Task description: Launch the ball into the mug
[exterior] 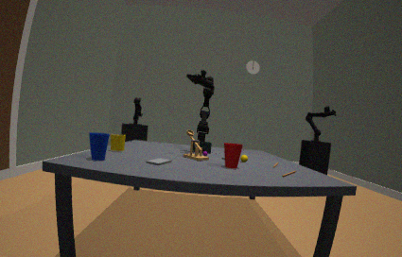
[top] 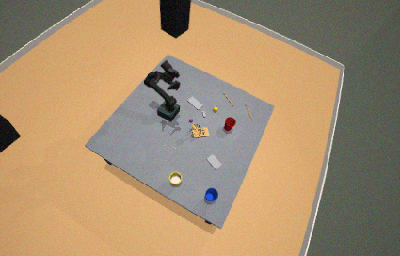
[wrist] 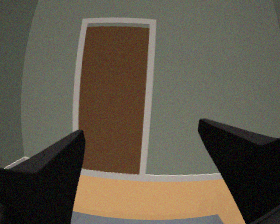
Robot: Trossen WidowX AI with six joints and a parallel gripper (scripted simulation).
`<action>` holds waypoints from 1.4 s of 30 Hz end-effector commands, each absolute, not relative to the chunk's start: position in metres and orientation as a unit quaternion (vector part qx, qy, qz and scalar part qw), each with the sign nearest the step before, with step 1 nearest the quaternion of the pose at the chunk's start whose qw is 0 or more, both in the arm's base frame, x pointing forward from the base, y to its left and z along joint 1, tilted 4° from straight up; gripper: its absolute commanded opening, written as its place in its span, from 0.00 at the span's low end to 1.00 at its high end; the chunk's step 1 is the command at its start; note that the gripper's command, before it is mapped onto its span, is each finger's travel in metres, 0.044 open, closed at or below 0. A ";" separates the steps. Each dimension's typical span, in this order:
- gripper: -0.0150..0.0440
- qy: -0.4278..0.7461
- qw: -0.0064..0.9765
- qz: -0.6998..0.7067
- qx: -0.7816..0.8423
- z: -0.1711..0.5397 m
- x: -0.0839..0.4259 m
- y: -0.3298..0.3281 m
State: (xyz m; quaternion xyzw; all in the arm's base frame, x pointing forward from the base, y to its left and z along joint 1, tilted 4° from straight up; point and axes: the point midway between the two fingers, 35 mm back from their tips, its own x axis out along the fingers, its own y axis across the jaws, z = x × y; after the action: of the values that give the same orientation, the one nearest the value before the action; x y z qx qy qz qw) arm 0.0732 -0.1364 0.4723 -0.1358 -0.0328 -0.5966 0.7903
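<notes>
The wooden catapult [top: 201, 134] [exterior: 197, 157] stands near the middle of the table, its arm tilted up; no ball can be made out in its cup. A small purple ball [top: 191, 120] [exterior: 205, 153] lies close beside it on the robot's side. A yellow ball [top: 216, 109] [exterior: 244, 158] lies farther off, near the red cup. The yellow mug [top: 175, 184] [exterior: 117, 143] stands upright near the table edge. My gripper [wrist: 143, 131] is open and empty, raised high above the table and far from the balls and catapult; the wrist view shows a door and wall between the fingers.
A red cup [top: 229, 124] [exterior: 232, 156] and a blue cup [top: 211, 195] [exterior: 98, 146] stand upright. Two flat grey slabs [top: 195, 103] [top: 214, 162], two thin sticks [top: 228, 99] [top: 248, 112] and a small pale piece [top: 203, 114] lie on the table.
</notes>
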 end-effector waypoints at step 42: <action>1.00 0.252 0.812 -0.197 -0.488 0.349 0.339 -0.078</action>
State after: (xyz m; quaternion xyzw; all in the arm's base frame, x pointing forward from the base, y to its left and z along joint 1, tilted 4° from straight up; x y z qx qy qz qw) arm 0.3276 -0.0816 0.3652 -0.4825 0.2293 -0.2291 0.8137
